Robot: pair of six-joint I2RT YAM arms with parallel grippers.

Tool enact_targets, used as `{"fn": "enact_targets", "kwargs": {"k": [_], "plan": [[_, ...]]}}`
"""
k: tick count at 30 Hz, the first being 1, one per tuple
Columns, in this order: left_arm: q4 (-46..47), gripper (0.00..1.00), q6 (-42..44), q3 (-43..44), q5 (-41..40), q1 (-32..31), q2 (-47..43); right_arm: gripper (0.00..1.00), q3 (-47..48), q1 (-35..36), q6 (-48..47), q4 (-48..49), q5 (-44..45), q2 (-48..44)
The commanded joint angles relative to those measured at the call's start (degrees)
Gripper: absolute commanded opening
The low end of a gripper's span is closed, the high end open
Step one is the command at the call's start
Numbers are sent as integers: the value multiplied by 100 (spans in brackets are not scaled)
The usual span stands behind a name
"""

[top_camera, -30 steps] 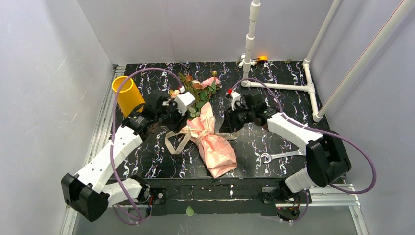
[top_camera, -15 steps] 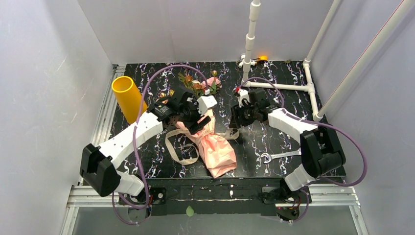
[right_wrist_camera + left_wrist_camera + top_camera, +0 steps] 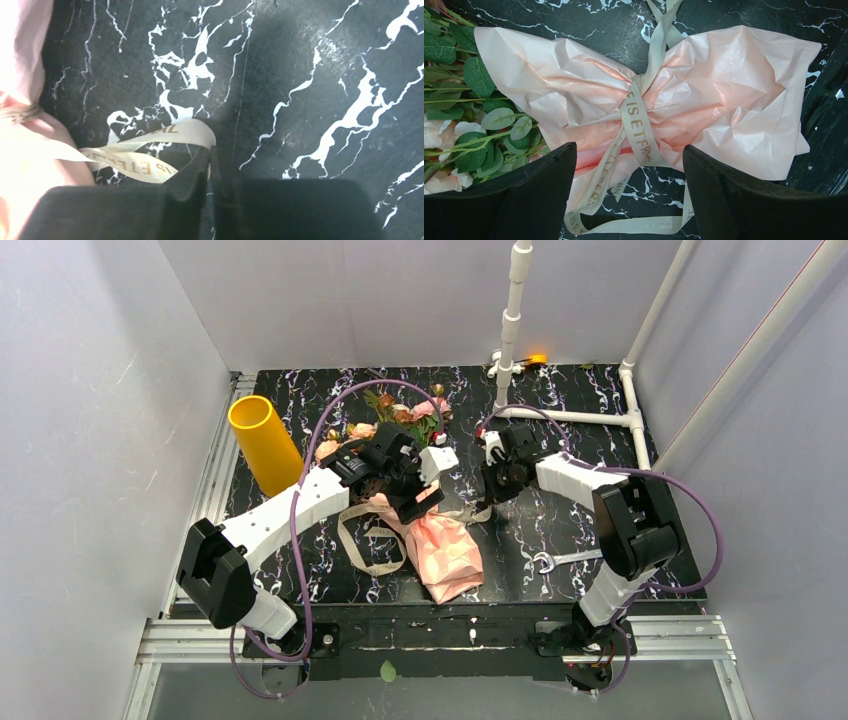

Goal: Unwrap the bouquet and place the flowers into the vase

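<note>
The bouquet (image 3: 438, 545) lies on the black marbled table, its crinkled pink paper (image 3: 734, 85) cinched at the waist by a beige ribbon (image 3: 636, 125). The flowers (image 3: 400, 420) point toward the far side; green leaves (image 3: 471, 80) show at the left of the left wrist view. My left gripper (image 3: 629, 150) hovers over the tied waist, open, with nothing between its fingers (image 3: 529, 195). My right gripper (image 3: 210, 155) is shut on a loop of the ribbon (image 3: 145, 167) just right of the paper. The mustard-yellow vase (image 3: 262, 440) stands at the far left, apart from both arms.
White pipes (image 3: 570, 418) run along the back right of the table, with one upright (image 3: 512, 320). A metal wrench (image 3: 565, 558) lies near the right front. Loose ribbon loops (image 3: 372, 545) trail left of the bouquet. A green leaf (image 3: 388, 672) lies below the table's front edge.
My left arm swung right from beside the vase to above the bouquet's waist and opened. My right gripper closed on the ribbon loop.
</note>
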Motion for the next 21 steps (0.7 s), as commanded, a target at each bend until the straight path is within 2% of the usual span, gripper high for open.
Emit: {"fn": "enact_targets", "kwargs": {"k": [1, 6, 9, 13, 18, 21], "plan": [[-19, 75, 28, 27, -15, -41, -70, 1, 561, -41, -157, -484, -244, -239], [67, 74, 80, -144, 19, -47, -150, 1, 935, -198, 112, -314, -345, -1103], [100, 73, 100, -209, 19, -46, -189, 1, 1019, -248, 309, -50, -760, -1557], [110, 63, 211, -244, 56, -48, -216, 1, 1141, -247, 599, 146, -1428, -1937], [119, 50, 264, -254, 169, -46, -187, 1, 1379, -247, 1014, 313, -1675, -2185], [124, 45, 239, -253, 226, -41, -151, 1, 1347, -247, 1236, 447, -1730, -2268]]}}
